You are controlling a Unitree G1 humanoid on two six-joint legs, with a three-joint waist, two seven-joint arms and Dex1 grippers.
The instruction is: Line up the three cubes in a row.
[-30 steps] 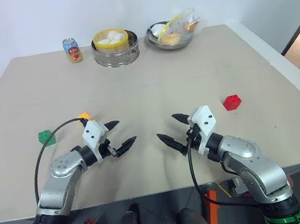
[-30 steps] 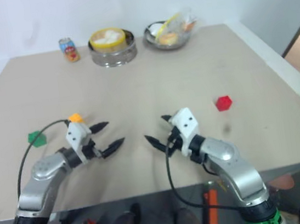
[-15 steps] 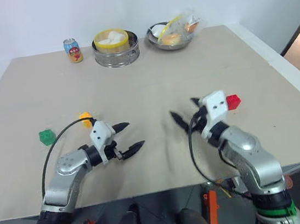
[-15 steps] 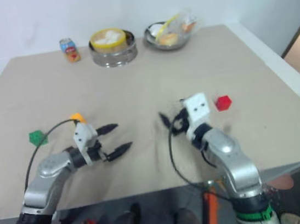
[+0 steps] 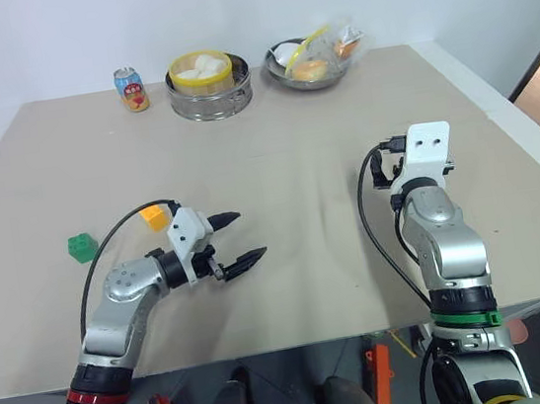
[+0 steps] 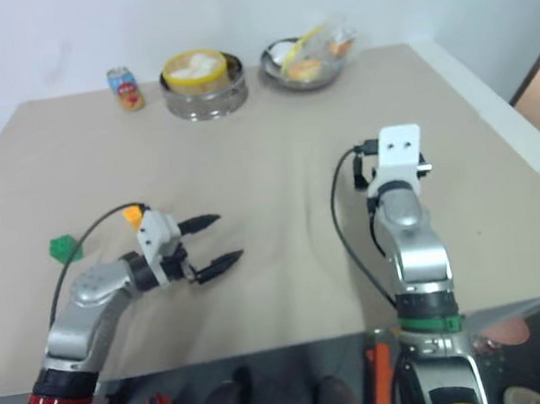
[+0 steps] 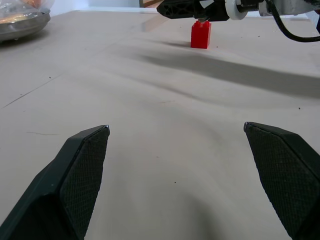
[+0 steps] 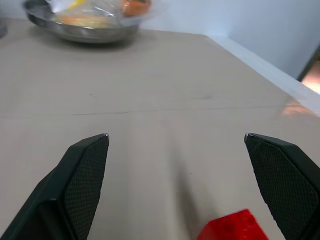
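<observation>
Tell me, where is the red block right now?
The red block sits on the table's right side, just below the right gripper, whose open fingers straddle it without touching.

No writing could be made out anywhere on the table. The drink can (image 5: 131, 90) at the far edge carried a printed label in blue, red and orange, but its lettering was too small to read. The red cube (image 7: 200, 34), the green cube (image 5: 83, 248) and the orange-yellow cube (image 5: 156, 217) bore no marks that could be read, and neither did the white housing on the right wrist (image 5: 428, 144).
</observation>
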